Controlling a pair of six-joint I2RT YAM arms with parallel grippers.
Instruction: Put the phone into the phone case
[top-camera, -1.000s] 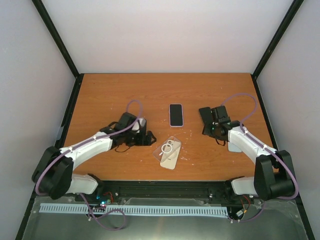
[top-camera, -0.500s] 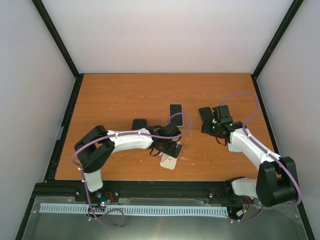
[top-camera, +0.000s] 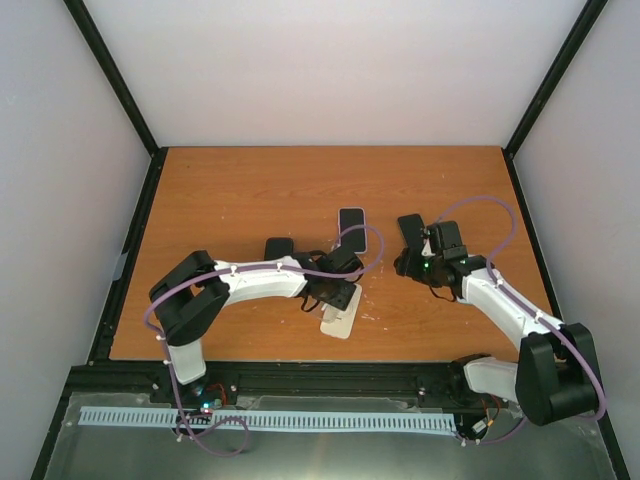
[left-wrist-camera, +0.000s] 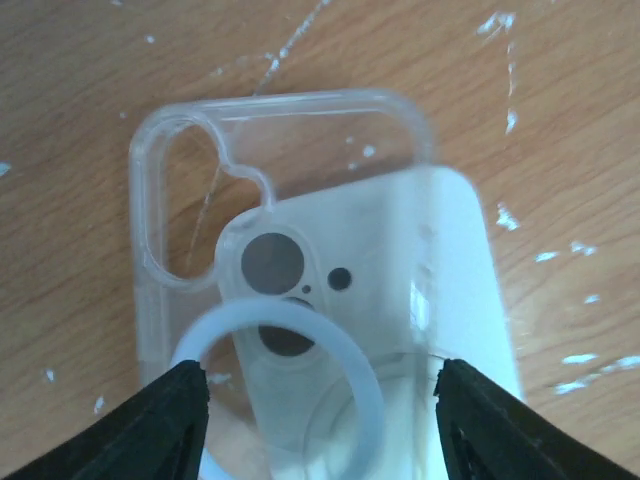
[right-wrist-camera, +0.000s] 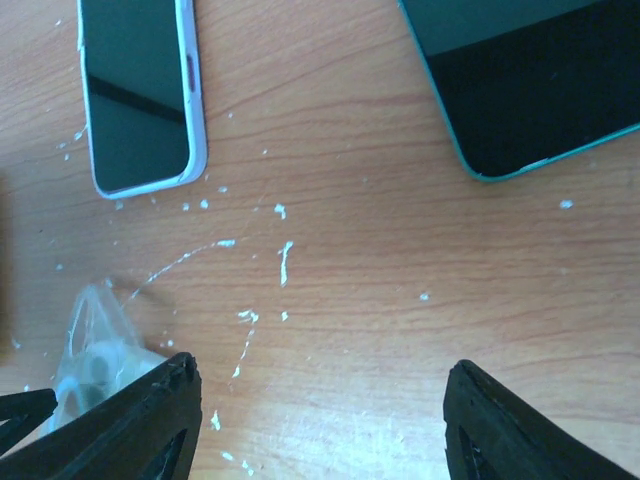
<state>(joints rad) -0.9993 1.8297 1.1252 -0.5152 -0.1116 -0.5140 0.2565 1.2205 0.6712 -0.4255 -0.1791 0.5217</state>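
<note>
The clear phone case (left-wrist-camera: 290, 180) with a white ring (left-wrist-camera: 280, 350) lies partly over a white slab (left-wrist-camera: 440, 270) that has camera openings. My left gripper (left-wrist-camera: 320, 420) hangs right over the case, open, one finger on each side of the ring; I cannot tell whether they touch. From above, the left gripper (top-camera: 342, 292) covers the case and the white slab (top-camera: 338, 322) pokes out nearer. The phone (top-camera: 352, 230), dark screen and pale rim, lies face up farther back, also the phone (right-wrist-camera: 140, 90) in the right wrist view. My right gripper (top-camera: 408, 262) is open over bare wood (right-wrist-camera: 320, 430).
A dark phone with a teal edge (top-camera: 410, 228) lies right of the pale-rimmed one, at the top right in the right wrist view (right-wrist-camera: 530, 80). A small dark flat object (top-camera: 278, 246) sits just beyond my left forearm. White flecks mark the wooden table (top-camera: 220, 190).
My left arm swung right from the left of the table to over the case, and its jaws narrowed. The right gripper drifted slightly left, towards the middle.
</note>
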